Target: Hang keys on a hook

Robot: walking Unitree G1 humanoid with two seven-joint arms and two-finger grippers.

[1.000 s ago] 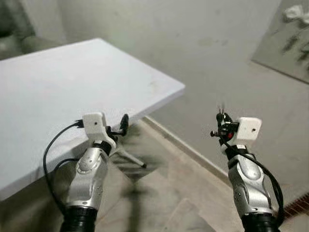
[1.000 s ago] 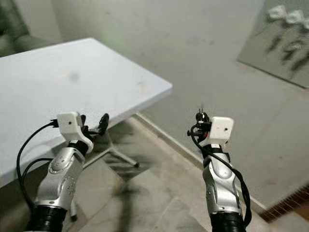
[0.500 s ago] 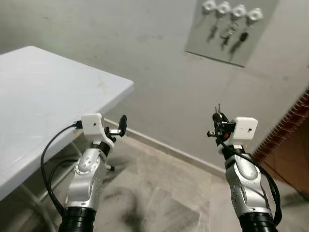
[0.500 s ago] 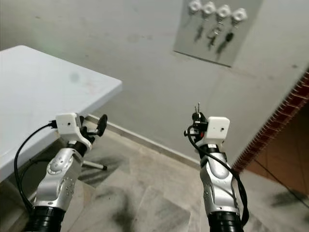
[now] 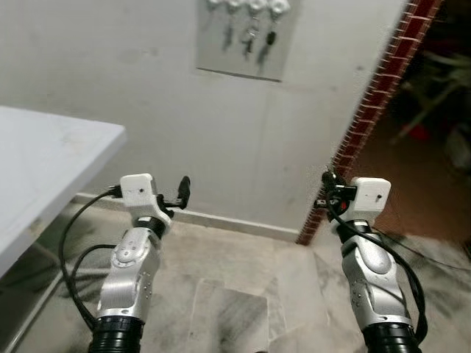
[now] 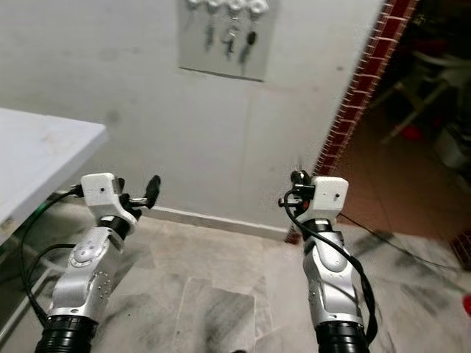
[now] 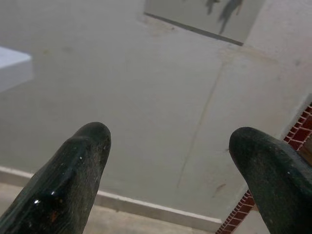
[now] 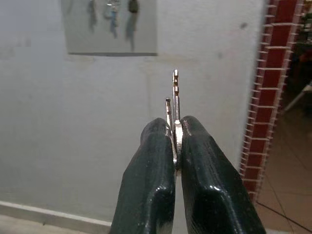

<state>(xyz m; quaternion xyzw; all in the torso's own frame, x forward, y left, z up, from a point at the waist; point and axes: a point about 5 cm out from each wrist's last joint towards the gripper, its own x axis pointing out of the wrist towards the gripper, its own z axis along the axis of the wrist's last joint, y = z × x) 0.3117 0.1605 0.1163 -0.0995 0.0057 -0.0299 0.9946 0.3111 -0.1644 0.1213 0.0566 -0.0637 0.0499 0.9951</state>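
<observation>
A robot carrying keys (image 8: pixel 174 105) faces the wall-mounted key board (image 5: pixel 243 37), the landmark for the job in hand: hanging them on a hook. The right hand (image 8: pixel 174 146) is pinched tight on the keys, 2 metal blades poking out past its black fingertips (image 8: pixel 201 161), and it is held well below the key board and off to its right, near a red brick door edge (image 5: pixel 375 95). The left hand (image 7: pixel 170 161) is spread wide with nothing in it, raised below the key board and to its left. A white worktop (image 5: pixel 44 162) sits further left still.

The key board carries 4 white hooks (image 6: pixel 221 4) along its top edge, and at least 3 appear to hold keys already; whether 1 is free cannot be told from here.

The step in hand looks like the approach. To do it well, the robot should probably close on the wall until the board sits squarely ahead of the right hand, pick a hook with room, then lift the keys above it. With the blades pointing outward, the ring is likely buried in the grip, so presenting a loop to the hook may be the hard part.
</observation>
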